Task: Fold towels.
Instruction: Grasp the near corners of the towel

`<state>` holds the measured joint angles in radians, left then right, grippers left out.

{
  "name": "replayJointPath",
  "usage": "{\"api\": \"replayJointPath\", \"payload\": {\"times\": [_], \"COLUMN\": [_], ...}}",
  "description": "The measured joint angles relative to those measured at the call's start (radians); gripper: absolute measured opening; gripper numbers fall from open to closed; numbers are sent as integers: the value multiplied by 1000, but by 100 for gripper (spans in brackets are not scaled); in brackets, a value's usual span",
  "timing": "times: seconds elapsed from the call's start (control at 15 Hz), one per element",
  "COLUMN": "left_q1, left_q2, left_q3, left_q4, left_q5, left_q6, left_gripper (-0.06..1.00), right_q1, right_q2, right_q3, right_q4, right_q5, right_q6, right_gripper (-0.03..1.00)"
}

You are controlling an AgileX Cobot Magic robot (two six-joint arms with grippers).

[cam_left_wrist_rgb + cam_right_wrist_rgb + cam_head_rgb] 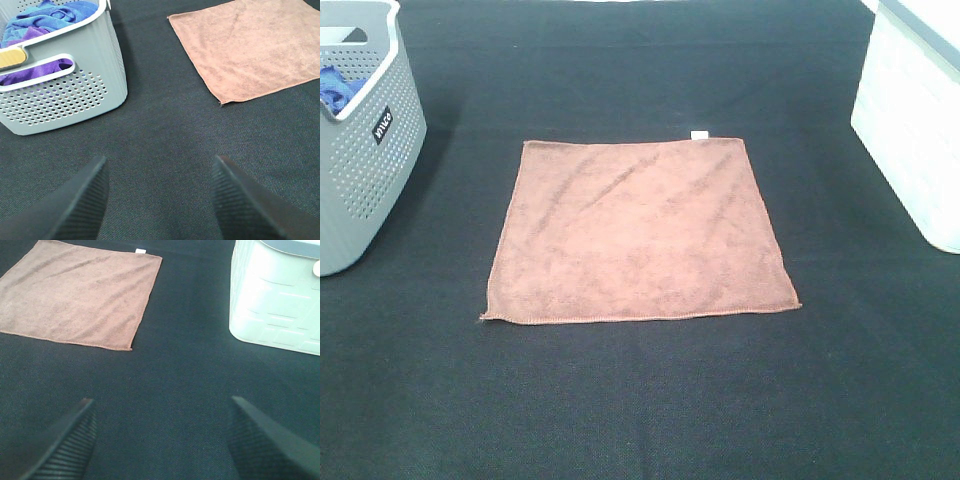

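The brown towel [638, 232] lies flat and unfolded in the middle of the black table, with its small white tag [699, 135] at the far edge. It also shows in the left wrist view [250, 47] and in the right wrist view [77, 295]. Neither gripper shows in the exterior view. My left gripper [159, 195] is open and empty above bare table, well short of the towel's near left corner. My right gripper [160, 440] is open and empty above bare table, well short of the towel's near right corner.
A grey perforated basket [365, 150] stands at the left edge, holding blue and purple cloths [45, 22]. A white bin [910, 120] stands at the right edge, also in the right wrist view [275, 295]. Black table [640, 400] surrounds the towel.
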<state>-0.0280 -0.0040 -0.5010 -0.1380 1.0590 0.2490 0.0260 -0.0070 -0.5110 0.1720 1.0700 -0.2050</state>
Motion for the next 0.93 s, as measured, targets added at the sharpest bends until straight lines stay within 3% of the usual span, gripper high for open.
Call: {"api": "replayJointPath", "payload": {"times": [0.8,0.87,0.93], "left_q1": [0,0,0], "left_q2": [0,0,0], "left_q3": [-3,-12,-20], "left_q4": [0,-10,-49], "left_q5": [-1,-23,-128], "left_q6": [0,0,0], "left_gripper": [58,58,58], "right_q1": [0,0,0], "right_q2": [0,0,20], "right_q3": [0,0,-5], "right_q4": [0,0,0], "right_q5": [-1,-8,-46], "right_q6": [2,23,65], "right_gripper": [69,69,69]}}
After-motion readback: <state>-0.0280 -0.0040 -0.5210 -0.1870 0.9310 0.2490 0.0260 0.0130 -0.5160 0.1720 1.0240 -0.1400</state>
